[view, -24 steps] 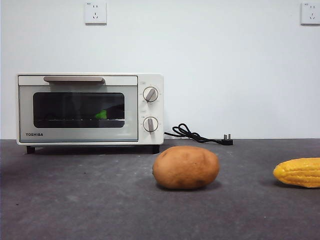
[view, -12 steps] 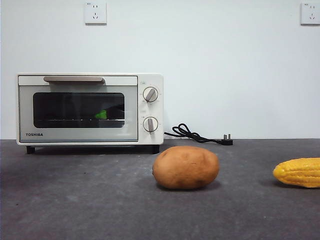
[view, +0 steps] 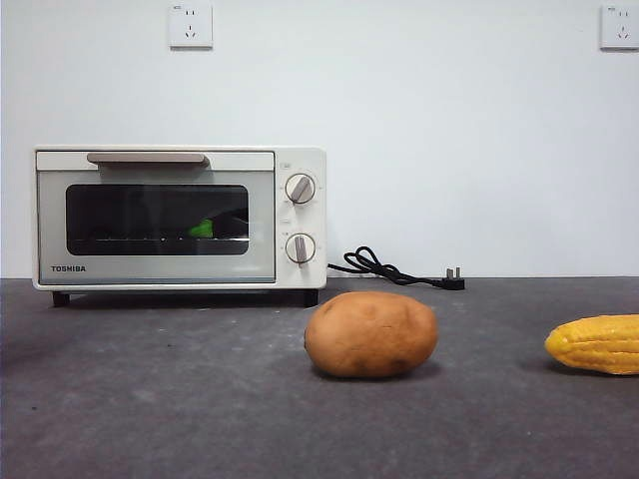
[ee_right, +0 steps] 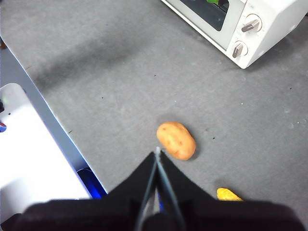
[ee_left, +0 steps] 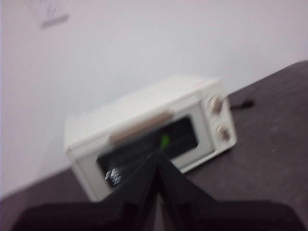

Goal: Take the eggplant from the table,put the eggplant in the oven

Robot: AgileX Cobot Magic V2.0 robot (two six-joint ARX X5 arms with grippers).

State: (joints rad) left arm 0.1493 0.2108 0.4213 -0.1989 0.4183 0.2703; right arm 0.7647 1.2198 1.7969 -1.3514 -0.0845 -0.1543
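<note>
The oven [view: 180, 218] is a boxy cream-white toaster with a dark glass window, a flat beige bar handle across the top of its shut door, and two round knobs [view: 301, 218] stacked on its right panel. Through the glass a bright green bit of the eggplant [view: 203, 230] shows on the wire rack; its purple body is lost in the dark of the window. A black cord [view: 394, 269] with a plug lies coiled just beside the oven. Nearer the front camera sits a smooth, rounded brown potato [view: 371, 333], and well to its right a bumpy yellow corn [view: 596, 343], cut by the picture's edge.

The surface [view: 180, 399] is dark grey, mottled and stone-like, flat and matt. Behind it stands a plain white wall with two white sockets [view: 191, 25] high up.

Neither arm shows in the front view. The left gripper [ee_left: 158, 161] is held up off the surface, aimed at the oven door, its black jaws pressed together with nothing between them; that view is blurred. The right gripper [ee_right: 158, 155] hangs high over the surface, looking down near the potato, jaws likewise closed and empty.
</note>
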